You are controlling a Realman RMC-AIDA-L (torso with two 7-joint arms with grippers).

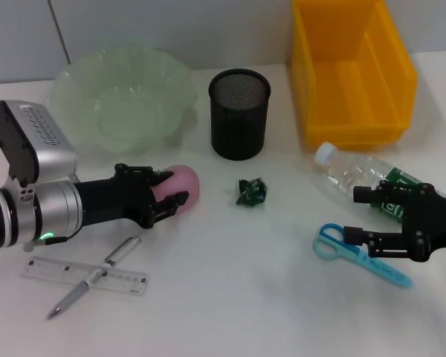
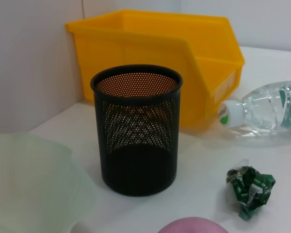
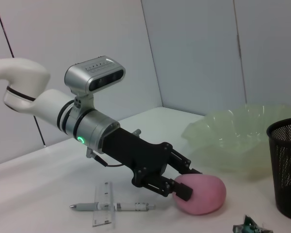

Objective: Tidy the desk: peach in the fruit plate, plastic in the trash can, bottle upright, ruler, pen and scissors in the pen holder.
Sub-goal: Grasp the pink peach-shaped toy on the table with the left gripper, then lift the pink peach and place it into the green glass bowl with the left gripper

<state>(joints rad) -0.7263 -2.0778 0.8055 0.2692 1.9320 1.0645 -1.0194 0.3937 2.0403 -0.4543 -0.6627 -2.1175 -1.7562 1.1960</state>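
The pink peach (image 1: 186, 183) lies on the desk (image 1: 230, 297) in front of the fruit plate (image 1: 123, 97). My left gripper (image 1: 171, 188) is open, its fingers on either side of the peach's near end; the right wrist view shows that gripper (image 3: 183, 178) against the peach (image 3: 203, 191). The bottle (image 1: 349, 177) lies on its side. My right gripper (image 1: 354, 216) hangs open over the bottle's label end, beside the blue scissors (image 1: 368, 260). The pen (image 1: 97, 279) lies across the ruler (image 1: 74, 272). The crumpled green plastic (image 1: 250, 191) sits before the pen holder (image 1: 239, 111).
The yellow trash can (image 1: 353, 71) stands at the back right, behind the bottle. The wall runs close behind the plate, the holder and the can. Bare tabletop lies at the front centre, between the ruler and the scissors.
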